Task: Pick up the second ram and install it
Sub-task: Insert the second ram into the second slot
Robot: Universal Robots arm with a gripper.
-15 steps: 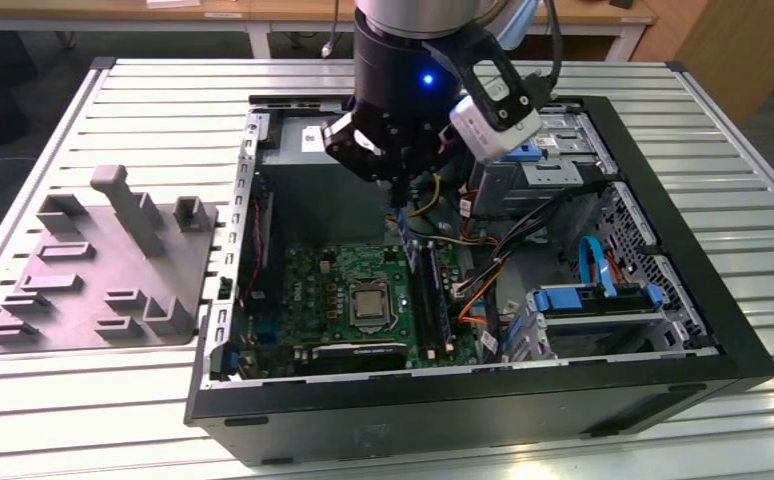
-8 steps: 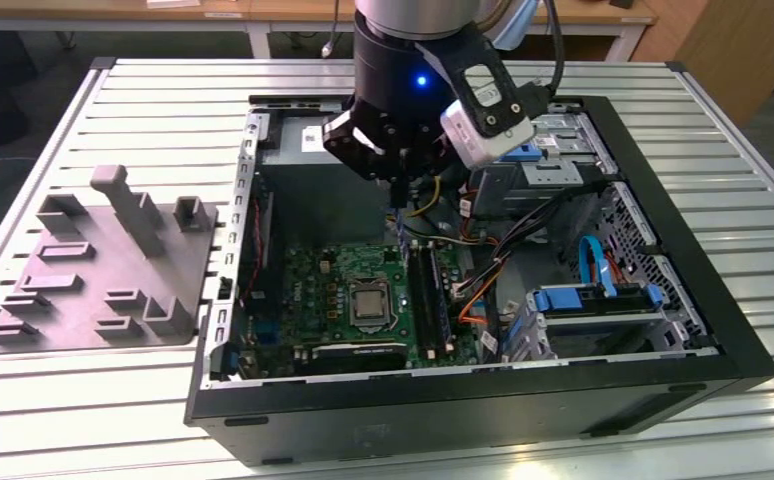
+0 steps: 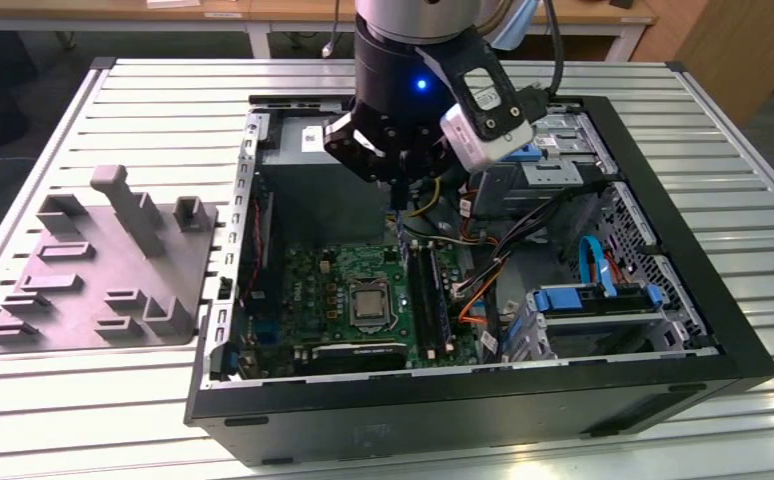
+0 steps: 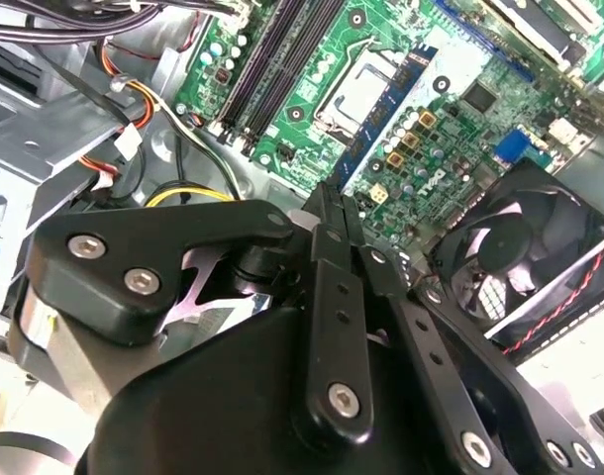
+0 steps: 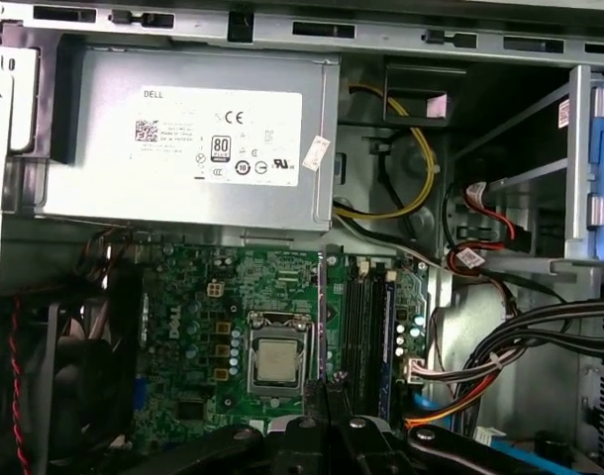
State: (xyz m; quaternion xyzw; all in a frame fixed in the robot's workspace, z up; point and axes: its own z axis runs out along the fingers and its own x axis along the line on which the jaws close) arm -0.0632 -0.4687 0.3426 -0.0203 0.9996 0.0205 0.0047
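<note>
My gripper (image 3: 401, 190) hangs above the open computer case (image 3: 707, 300), over the motherboard's rear part. Its fingers (image 4: 327, 233) are pressed together on a thin blue-green stick seen edge-on, the second ram (image 4: 396, 99). In the first wrist view the second ram (image 5: 322, 317) is a narrow dark line running out from the gripper (image 5: 327, 424), just beside the long black memory slots (image 5: 366, 336). The same slots (image 4: 272, 59) lie off to one side of the stick in the second wrist view. In the exterior view the slots (image 3: 423, 290) sit below the gripper, right of the processor (image 3: 367, 300).
A grey power supply box (image 5: 183, 139) with a white label fills the case's back. A black fan (image 4: 520, 257) stands near the board. Cable bundles (image 5: 520, 346) and a blue drive bay (image 3: 601, 295) crowd one side. A grey holder fixture (image 3: 94, 265) lies outside the case.
</note>
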